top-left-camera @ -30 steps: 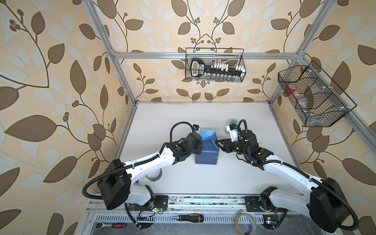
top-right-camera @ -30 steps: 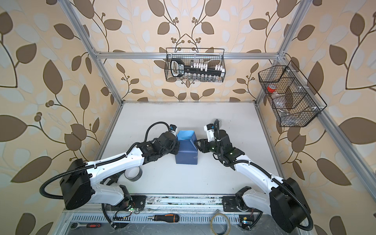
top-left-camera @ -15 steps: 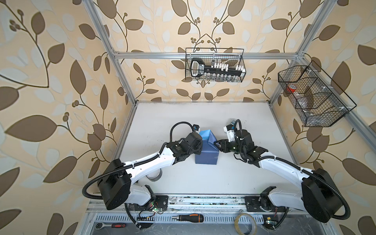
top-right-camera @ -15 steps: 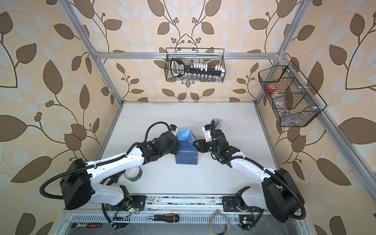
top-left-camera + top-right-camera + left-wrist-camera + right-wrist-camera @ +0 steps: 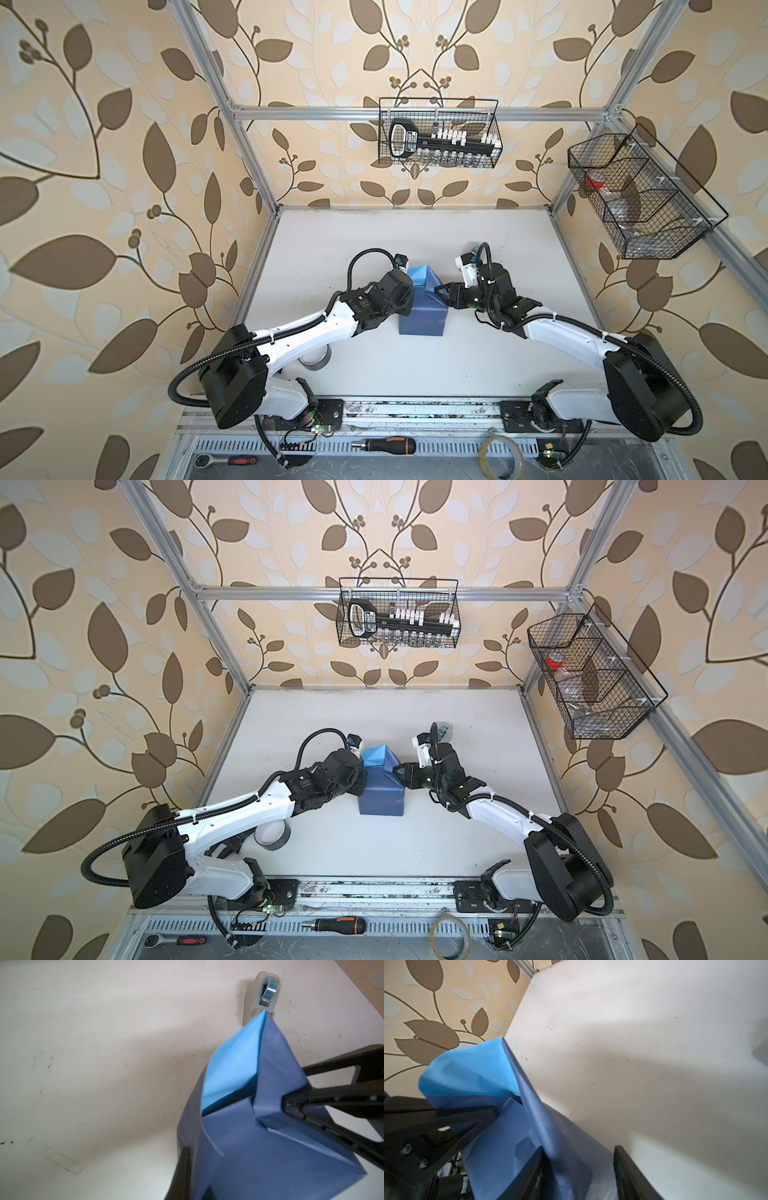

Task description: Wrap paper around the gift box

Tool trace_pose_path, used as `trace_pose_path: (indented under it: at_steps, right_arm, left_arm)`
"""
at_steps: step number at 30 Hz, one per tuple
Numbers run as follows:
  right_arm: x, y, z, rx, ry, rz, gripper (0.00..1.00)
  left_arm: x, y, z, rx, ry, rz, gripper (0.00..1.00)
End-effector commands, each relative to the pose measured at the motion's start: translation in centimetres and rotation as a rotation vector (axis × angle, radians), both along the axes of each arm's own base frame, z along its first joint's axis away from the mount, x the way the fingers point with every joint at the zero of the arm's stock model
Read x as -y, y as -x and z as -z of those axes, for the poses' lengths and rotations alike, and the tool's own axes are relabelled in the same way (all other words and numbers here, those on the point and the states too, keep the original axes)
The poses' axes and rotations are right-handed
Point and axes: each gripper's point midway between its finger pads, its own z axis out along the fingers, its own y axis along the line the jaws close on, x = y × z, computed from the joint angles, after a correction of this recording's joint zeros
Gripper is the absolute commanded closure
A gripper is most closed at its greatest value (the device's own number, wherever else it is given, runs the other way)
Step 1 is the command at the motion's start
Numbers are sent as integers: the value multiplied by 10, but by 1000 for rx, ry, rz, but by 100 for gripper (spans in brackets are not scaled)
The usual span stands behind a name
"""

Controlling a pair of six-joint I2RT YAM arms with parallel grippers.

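Right wrist view: the paper (image 5: 500, 1147) is straddled, unclamped, by the half-parted right pincer (image 5: 578, 1148); the left pincer (image 5: 185, 1157) is closed tight. Its far flap should be creased flat inward.

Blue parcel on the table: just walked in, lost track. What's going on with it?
The robot is wrapping a box in blue paper, which covers its top and sides. The left gripper, shut, sits against the left side; the right gripper, open, straddles a raised fold at the unclosed far end.
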Motion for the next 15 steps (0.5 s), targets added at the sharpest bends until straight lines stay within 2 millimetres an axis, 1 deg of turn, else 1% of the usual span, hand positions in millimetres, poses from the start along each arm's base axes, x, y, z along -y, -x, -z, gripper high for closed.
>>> trace_pose_path:
  at_steps: [1,4,6,8,10,12,15]
  right_arm:
    - [-3,3,11,-35,-28,-14,47]
    - [-9,6,10,-49,-72,-34,45]
    - [-10,7,10,-53,-72,-36,45]
    - [-7,9,16,-60,-59,-28,46]
    - [-2,14,26,-73,-47,-13,46]
    - [3,18,33,-78,-43,-2,47]
    - [5,23,37,-74,-44,3,47]
  left_arm:
    - [7,3,-8,21,33,31,98]
    - [8,3,-6,17,35,34,97]
    - [9,3,-7,19,39,36,96]
    - [10,3,-9,21,45,38,95]
    - [11,3,-12,25,52,39,89]
    - [12,2,-14,30,60,40,88]
    - [14,4,-18,28,82,49,78]
